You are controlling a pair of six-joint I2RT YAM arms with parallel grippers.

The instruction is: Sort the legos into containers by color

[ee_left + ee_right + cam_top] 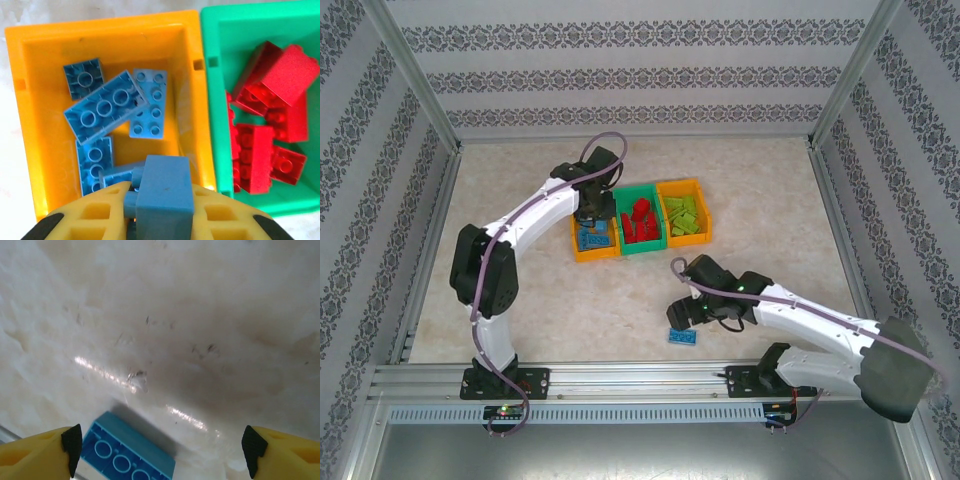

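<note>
Three joined bins point(642, 187) sit centre-table. Left wrist view reveals the left gripper point(160, 212) pinching a blue brick point(164, 190) over the blue-filled orange bin point(100, 35), red bricks point(252, 155) at 3 o'clock. Spread wide, the right gripper point(161, 449) hangs with a loose blue brick point(127, 455) at its 7 o'clock on the glossy cream table point(770, 200); patterned walls point(640, 80) surround
</note>
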